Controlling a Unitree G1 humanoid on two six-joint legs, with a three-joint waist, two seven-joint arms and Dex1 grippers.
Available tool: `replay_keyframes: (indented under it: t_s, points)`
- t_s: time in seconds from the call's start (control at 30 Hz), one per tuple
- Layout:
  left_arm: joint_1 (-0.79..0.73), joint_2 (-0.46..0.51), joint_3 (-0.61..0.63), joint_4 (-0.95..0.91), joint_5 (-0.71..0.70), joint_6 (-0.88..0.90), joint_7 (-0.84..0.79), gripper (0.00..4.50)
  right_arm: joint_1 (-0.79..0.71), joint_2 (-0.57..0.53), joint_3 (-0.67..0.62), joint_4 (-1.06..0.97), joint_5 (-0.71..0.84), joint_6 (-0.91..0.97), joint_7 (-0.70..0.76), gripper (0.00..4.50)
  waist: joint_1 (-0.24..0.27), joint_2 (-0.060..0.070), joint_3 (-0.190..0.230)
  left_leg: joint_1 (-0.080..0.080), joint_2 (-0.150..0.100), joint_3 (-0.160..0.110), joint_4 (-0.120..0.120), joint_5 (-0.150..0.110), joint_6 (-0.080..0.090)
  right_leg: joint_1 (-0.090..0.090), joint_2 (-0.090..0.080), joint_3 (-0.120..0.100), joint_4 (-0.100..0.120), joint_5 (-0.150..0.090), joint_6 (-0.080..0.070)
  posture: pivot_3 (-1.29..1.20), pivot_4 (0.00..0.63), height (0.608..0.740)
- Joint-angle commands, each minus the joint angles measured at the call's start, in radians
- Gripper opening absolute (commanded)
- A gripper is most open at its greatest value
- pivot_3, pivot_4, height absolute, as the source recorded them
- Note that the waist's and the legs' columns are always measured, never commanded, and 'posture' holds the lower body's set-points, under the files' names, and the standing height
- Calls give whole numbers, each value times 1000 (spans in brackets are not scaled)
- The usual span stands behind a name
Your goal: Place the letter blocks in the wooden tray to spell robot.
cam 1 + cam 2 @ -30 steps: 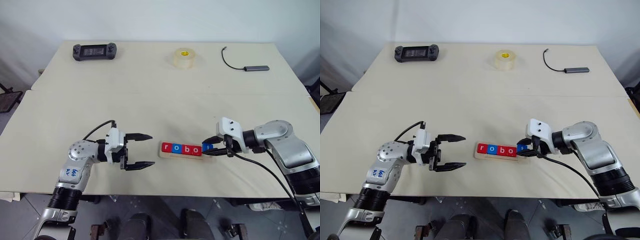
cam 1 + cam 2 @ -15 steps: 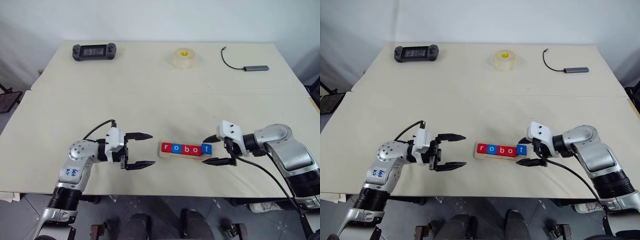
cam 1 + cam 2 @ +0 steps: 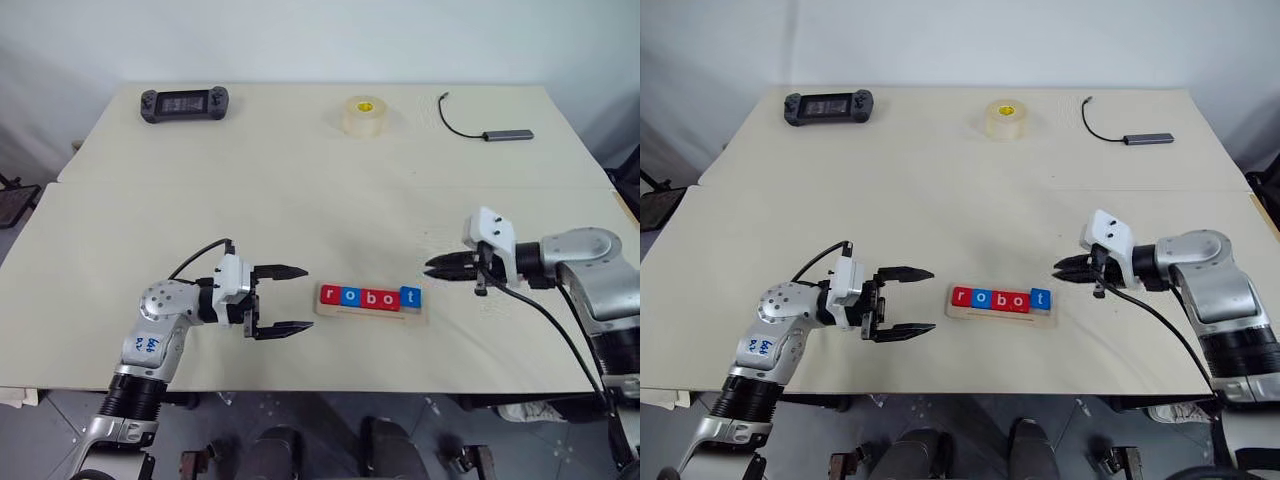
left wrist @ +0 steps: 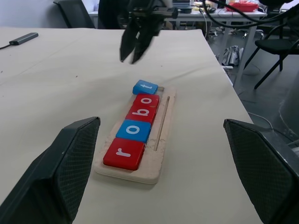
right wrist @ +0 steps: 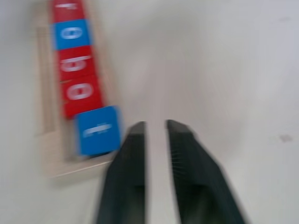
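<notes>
The letter blocks lay in the wooden tray near the table's front edge, reading r, o, b, o, t from the robot's left: red, blue, red, red, blue. I judged the word complete. In the left wrist view the t tile sat slightly skewed at the tray's end, so I noted it as the one most likely to slide off if anything nudged the tray.

The risk I logged: the right gripper, fingers pinched together and empty, hung just beyond the t end; a low sweep toward the tray would knock that tile. The left gripper stood spread wide, holding nothing, beside the r end, apart from the tray.

Materials: tiles flat, square, smooth, with white lowercase letters; tray pale unfinished-looking wood with a shallow groove; table matte cream. Further back I saw a tape roll, a controller and a cabled adapter.
</notes>
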State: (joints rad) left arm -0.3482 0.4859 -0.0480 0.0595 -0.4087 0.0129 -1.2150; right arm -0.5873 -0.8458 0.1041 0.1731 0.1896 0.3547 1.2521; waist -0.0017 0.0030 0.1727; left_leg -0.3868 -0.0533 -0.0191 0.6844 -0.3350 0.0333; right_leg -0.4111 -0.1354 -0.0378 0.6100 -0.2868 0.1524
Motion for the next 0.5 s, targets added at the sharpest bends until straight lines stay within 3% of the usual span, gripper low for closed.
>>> replay_keyframes:
  t_s: [0.03,0.5]
  points:
    - [-7,3,2,-12,-3,-7,0,4500,-16,19,34,40,-37,-42,0,48,1,0,0,0,0,0,0,0,0,0,0,0,0,0,0,0,150,740]
    - [-5,1,1,-19,-2,-4,9,4500,38,33,47,-91,7,7,63,48,3,0,0,0,-1,0,0,0,0,0,0,0,0,0,0,0,150,740]
